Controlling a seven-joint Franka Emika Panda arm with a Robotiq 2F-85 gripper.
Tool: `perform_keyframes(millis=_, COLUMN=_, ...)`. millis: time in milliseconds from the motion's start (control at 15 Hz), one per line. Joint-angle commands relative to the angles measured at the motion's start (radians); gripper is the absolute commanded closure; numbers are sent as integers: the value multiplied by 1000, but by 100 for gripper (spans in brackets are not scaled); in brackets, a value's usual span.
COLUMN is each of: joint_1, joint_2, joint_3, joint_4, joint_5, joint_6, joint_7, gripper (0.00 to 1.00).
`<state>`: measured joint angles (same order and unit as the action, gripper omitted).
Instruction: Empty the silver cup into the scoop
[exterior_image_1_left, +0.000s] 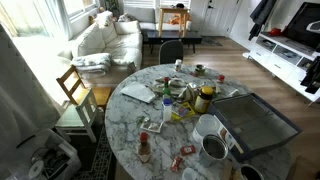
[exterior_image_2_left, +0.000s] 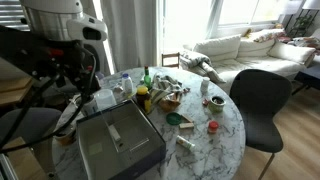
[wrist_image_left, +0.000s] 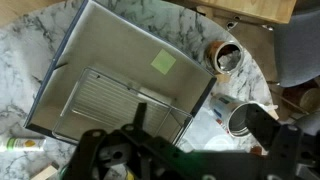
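Observation:
The silver cup, small and round with a dark inside and shiny rim, stands on the marble table beside the right edge of the baking tray. It also shows in an exterior view. A taller white mug stands close to it, and appears in an exterior view too. My gripper hovers above the tray's edge and the mug, with its dark fingers spread wide and nothing between them. In an exterior view the arm hangs over the tray's far end. I cannot make out a scoop with certainty.
The tray holds a wire rack and a green sticky note. Bottles, jars and packets crowd the table's middle. A dark round object sits at the table's front edge. Chairs stand around the table.

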<state>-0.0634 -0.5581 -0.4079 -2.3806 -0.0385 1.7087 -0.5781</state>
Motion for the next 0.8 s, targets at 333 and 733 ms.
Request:
perform_keyframes(millis=333, joint_1=-27, joint_2=7, joint_3=22, joint_4=1, joint_5=12, joint_6=-1, joint_7=-12, gripper=0)
perform_keyframes(millis=733, joint_1=6, joint_2=52, joint_3=48, joint_4=4, joint_5=90, joint_6=26, joint_7=36, gripper=0)
